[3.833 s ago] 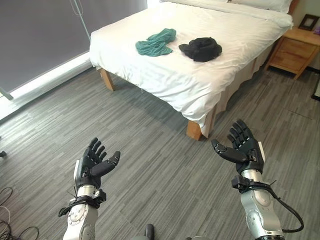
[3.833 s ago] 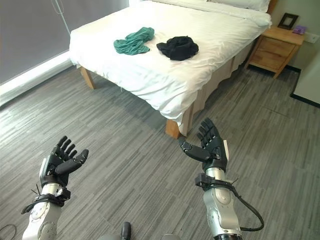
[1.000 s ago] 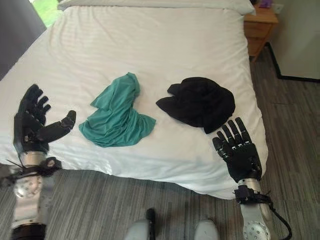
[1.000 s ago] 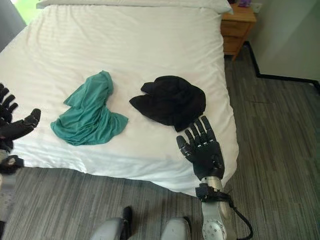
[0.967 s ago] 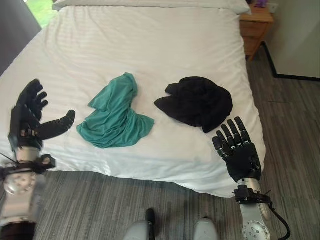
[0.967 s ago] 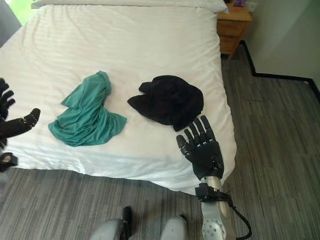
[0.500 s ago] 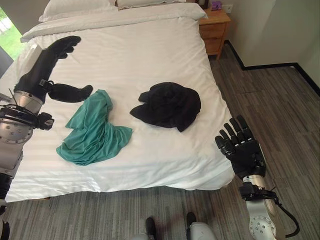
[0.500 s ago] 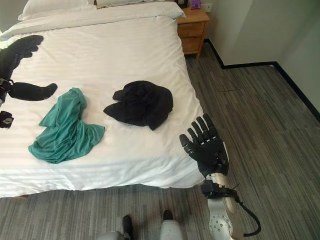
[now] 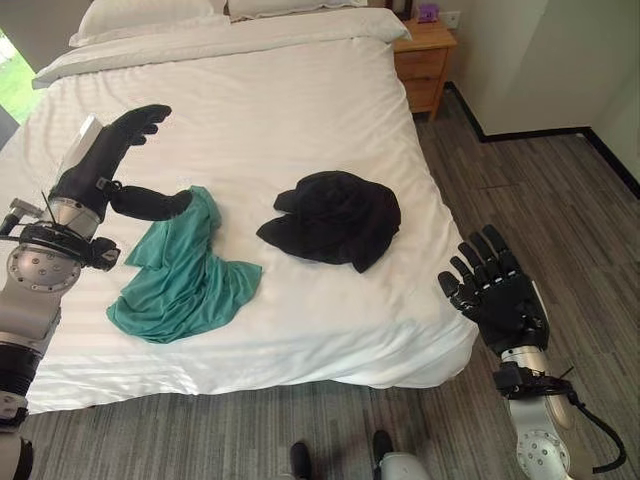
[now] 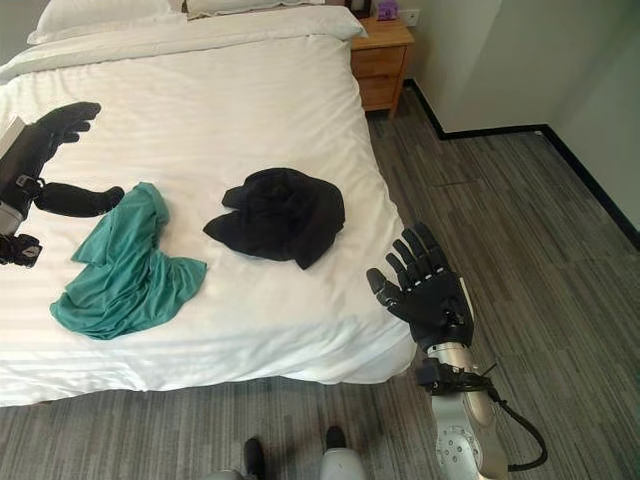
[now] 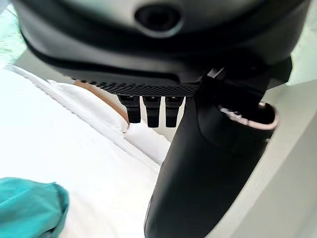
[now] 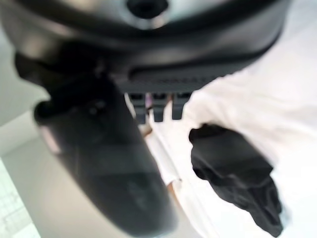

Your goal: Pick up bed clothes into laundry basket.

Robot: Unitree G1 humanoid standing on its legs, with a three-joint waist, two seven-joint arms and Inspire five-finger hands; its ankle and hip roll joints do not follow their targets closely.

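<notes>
While half a second back hovering higher up the bed, left hand [image 9: 105, 165] now lowered, fingers spread, thumb above teal garment [image 9: 180, 275]; grasp looks imminent, nothing yet lifted; black garment [image 9: 333, 218] just beside, untouched on white bed [image 9: 290, 110]; right hand [image 9: 497, 295] open, idle off the bed's corner; wooden nightstand [image 9: 427, 55] beyond; grey plank floor [image 9: 560, 200]; no basket seen.
</notes>
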